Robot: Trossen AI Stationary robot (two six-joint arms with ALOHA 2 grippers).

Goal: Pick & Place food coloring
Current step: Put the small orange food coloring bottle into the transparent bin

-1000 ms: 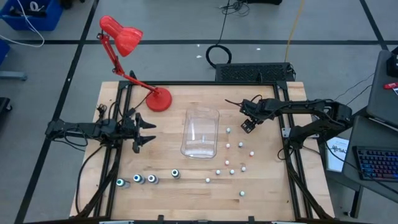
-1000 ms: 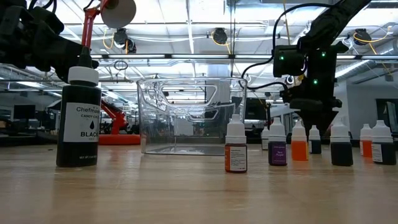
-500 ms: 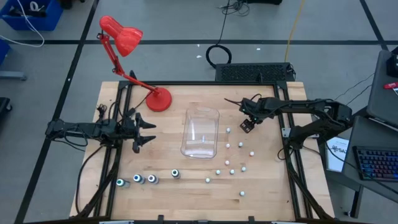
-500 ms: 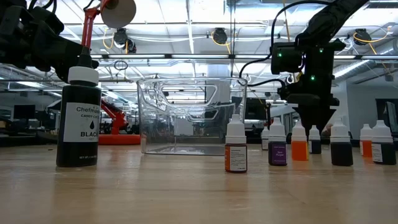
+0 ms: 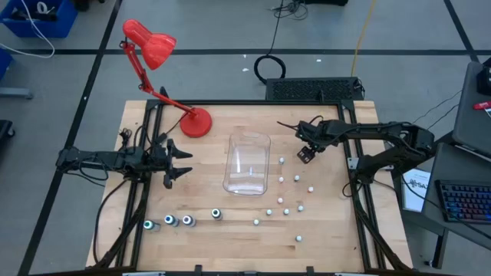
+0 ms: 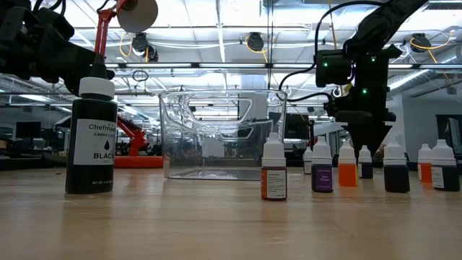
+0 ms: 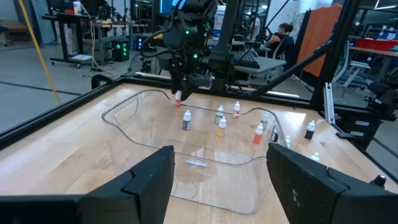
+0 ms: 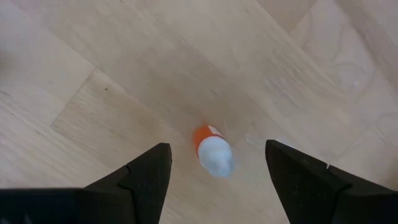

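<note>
Several tiny white-topped food coloring bottles [image 5: 285, 201] stand upright on the wooden table, right of the clear tub [image 5: 248, 162]. Larger dark ones with teal-white tops [image 5: 178, 221] stand in a row near the front left. My right gripper [image 5: 307, 153] hangs open above the table, pointing down. Straight below it stands an orange-red bottle [image 8: 210, 149], between the two fingers and apart from them. That bottle also shows in the left wrist view [image 7: 178, 96]. My left gripper [image 5: 175, 162] waits open and level at the table's left, facing the tub [image 7: 193, 155].
A red desk lamp [image 5: 163, 69] stands on its round foot at the far left of the table. The tub lies between the two arms. A large black bottle [image 6: 91, 137] stands close to the low camera. Bare wood shows along the near edge [image 5: 230, 249].
</note>
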